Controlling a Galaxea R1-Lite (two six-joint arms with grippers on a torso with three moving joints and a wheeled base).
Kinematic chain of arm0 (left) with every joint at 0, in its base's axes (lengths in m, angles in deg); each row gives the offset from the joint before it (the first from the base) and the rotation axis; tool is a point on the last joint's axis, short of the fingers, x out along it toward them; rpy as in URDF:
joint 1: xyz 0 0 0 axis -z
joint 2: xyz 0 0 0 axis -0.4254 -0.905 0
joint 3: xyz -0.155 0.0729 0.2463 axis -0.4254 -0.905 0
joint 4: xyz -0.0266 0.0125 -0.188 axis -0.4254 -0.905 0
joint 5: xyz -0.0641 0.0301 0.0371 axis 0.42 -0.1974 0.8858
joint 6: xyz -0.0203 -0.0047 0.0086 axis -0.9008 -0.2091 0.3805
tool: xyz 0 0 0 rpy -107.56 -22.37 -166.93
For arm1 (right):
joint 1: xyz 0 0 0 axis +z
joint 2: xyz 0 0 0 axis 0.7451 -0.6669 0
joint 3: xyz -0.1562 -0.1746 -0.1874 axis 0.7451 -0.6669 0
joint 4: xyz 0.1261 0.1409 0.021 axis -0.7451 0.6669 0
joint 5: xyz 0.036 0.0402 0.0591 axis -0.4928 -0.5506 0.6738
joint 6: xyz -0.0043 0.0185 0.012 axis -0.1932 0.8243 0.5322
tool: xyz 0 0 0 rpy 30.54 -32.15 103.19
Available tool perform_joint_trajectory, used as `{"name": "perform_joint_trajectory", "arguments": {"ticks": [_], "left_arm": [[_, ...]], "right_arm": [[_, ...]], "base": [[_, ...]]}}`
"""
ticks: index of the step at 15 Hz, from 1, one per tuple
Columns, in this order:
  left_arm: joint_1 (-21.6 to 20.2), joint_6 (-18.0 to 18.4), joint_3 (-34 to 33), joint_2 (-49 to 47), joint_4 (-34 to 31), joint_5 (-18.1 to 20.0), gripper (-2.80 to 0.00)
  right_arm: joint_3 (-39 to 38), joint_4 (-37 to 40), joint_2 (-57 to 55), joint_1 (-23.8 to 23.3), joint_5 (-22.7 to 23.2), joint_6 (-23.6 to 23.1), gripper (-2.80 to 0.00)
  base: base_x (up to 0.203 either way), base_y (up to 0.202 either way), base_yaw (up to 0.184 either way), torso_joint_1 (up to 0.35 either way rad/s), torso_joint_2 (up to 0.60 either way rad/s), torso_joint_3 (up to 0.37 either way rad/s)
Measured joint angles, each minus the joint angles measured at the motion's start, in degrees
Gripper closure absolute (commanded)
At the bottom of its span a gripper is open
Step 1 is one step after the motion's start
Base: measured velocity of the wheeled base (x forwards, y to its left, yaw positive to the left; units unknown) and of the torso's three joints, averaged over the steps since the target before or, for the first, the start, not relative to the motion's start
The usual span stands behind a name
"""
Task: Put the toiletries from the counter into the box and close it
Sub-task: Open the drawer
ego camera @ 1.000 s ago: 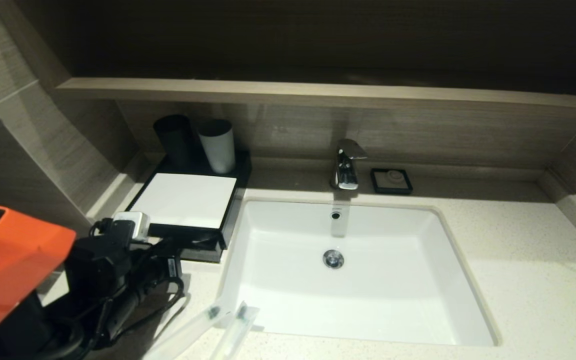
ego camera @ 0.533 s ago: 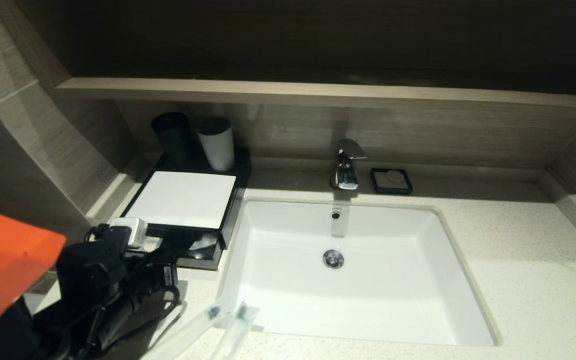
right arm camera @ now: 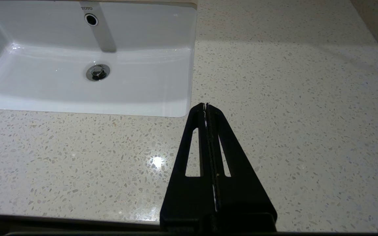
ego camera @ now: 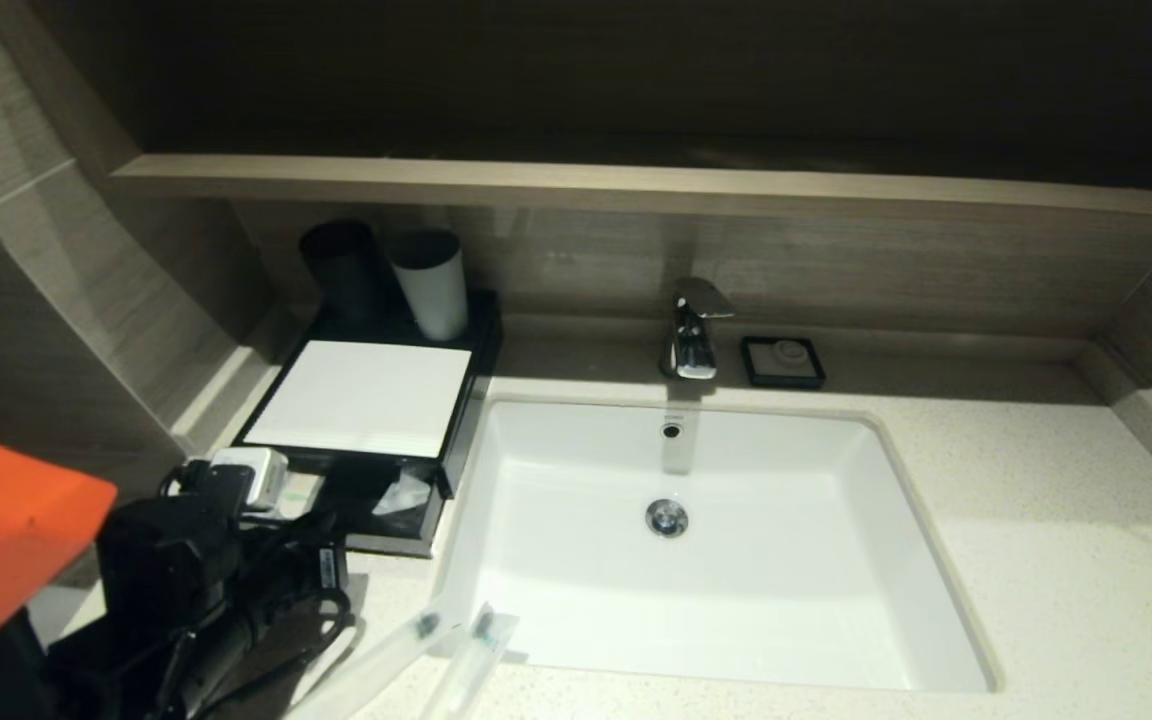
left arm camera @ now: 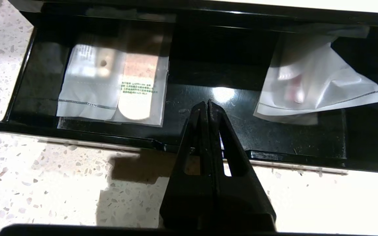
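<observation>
The black box with a white top panel stands at the counter's left. Its drawer is pulled out. In the left wrist view the drawer holds a flat white packet with green print and a crumpled white packet. My left gripper is shut and empty. Its fingers reach over the drawer's front wall, with the tips above the drawer floor. Two clear sachets with dark ends lie at the counter's front edge, left of the basin. My right gripper is shut above bare counter, right of the basin.
A black cup and a white cup stand on the back of the box, behind its white panel. A faucet and a small black soap dish are behind the basin. A wood-look ledge runs above. My left arm fills the lower left.
The left gripper has drawn back toward me and the drawer has slid further out of the box, showing a white packet inside. The sachets have not moved.
</observation>
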Motion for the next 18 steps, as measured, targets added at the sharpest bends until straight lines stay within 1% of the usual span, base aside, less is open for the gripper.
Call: {"name": "perform_joint_trajectory", "arguments": {"ticks": [12, 18], "left_arm": [[0.0, 0.1, -1.99, 3.87, -2.18, -0.09, 0.0], [0.0, 0.1, -1.66, 7.17, -8.27, 0.0, 0.0]], "right_arm": [[0.0, 0.02, -0.02, 0.0, 0.03, -0.01, 0.0], [0.0, 0.0, 0.0, 0.0, 0.04, -0.01, 0.0]], "base": [[0.0, 0.0, 0.0, 0.0, 0.0, 0.0], [0.0, 0.0, 0.0, 0.0, 0.0, 0.0]]}}
